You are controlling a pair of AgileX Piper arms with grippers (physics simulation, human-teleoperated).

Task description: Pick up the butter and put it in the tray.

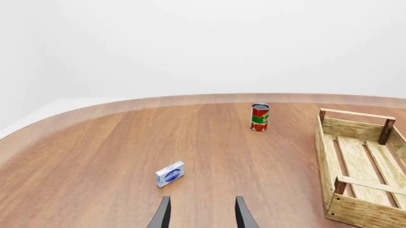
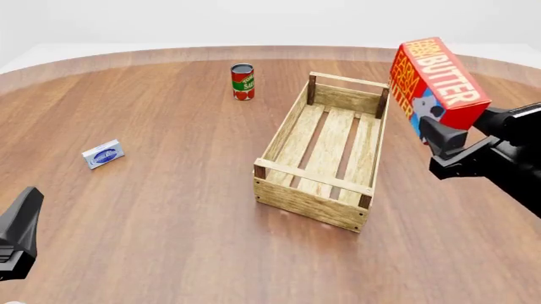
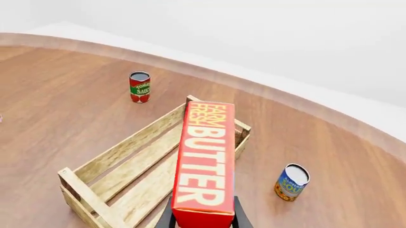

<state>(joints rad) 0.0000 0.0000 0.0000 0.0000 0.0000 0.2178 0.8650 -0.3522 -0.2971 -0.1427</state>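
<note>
The butter is a red carton with white "BUTTER" lettering. My right gripper is shut on its lower end and holds it in the air, tilted, just right of the tray's far right corner. In the right wrist view the butter hangs over the tray. The tray is a light-wood slatted crate in the middle of the table, with nothing in it. My left gripper is open and empty, low at the front left of the table.
A red tomato can stands at the back, left of the tray. A small white-and-blue packet lies at the left, just ahead of my left gripper. A blue-and-yellow can stands right of the tray.
</note>
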